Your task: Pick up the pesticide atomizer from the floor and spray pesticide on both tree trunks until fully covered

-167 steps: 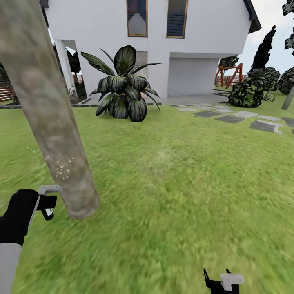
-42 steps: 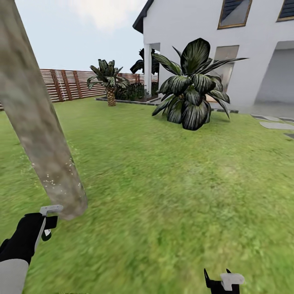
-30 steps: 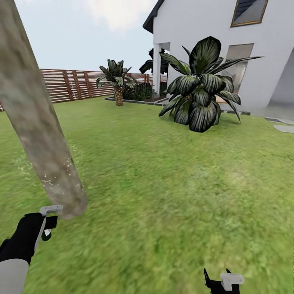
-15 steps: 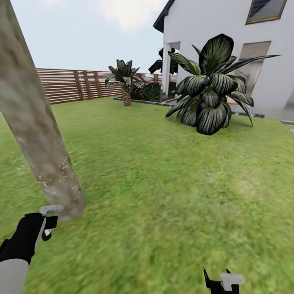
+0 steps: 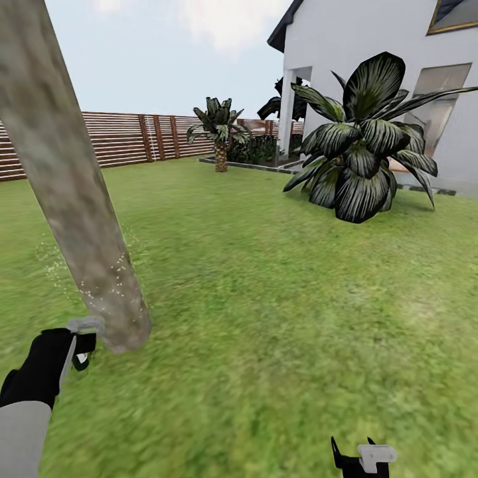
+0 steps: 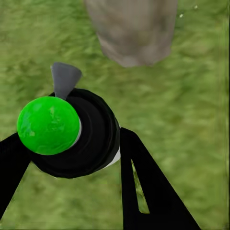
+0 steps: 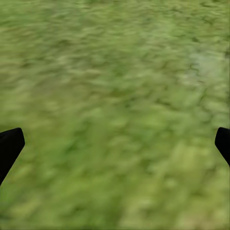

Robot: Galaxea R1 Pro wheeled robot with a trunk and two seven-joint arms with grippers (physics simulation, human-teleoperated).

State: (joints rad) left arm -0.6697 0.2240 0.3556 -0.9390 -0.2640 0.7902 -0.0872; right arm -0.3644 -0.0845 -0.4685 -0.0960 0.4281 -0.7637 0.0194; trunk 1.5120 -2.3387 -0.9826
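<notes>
- The sprayer (image 6: 67, 132), a black round body with a bright green cap and a small grey nozzle, sits pinched between the two black fingers of the left claw (image 6: 72, 158); in the head view its dark body shows just below the grey end of the left arm, low on the left side.
- The nozzle points at the foot of the tree trunk (image 5: 73, 179), a thick column of mottled grey-brown bark leaning across the left of the head view, with its base (image 6: 132, 31) on the grass just ahead of the sprayer.
- A scatter of tiny white specks of pesticide (image 5: 109, 282) dots the lower trunk, and a few float beside it over the grass.
- The right claw (image 5: 362, 458) hangs low at the bottom edge, well apart from the trunk; in its wrist view the fingertips (image 7: 10, 146) are spread wide over bare lawn, holding nothing.
- The lawn (image 5: 279, 299) stretches back to a brown slatted fence (image 5: 133, 138).
- A big dark-leaved plant (image 5: 362, 156) stands before a white house (image 5: 372, 40), with a small palm (image 5: 219, 129) farther back near the fence.
</notes>
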